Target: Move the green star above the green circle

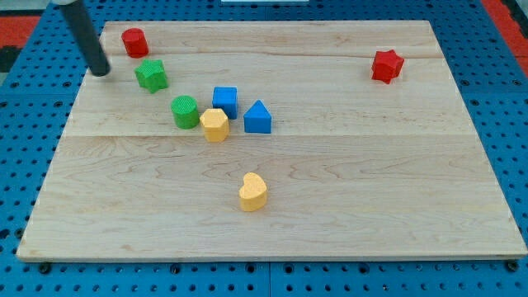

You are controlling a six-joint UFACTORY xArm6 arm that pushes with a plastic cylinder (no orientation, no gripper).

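Here, your tip (101, 71) sits left of the green star (152, 74), near the desk (346, 181) left edge | star up-left of the green circle (185, 111), apart | no hand fitted, state untellable | bare wood right of star

Looked like a robotics lab bench, not a home or shop. Evidence: pale wooden board (330, 190) sat on a blue perforated base plate (25, 148) with a regular grid of mounting holes, typical of a test rig. Red padding or matting showed at the view's top corners (507, 12). Small coloured blocks were scattered on the board like test props, e.g. the red star (386, 66) and the yellow heart (253, 191).
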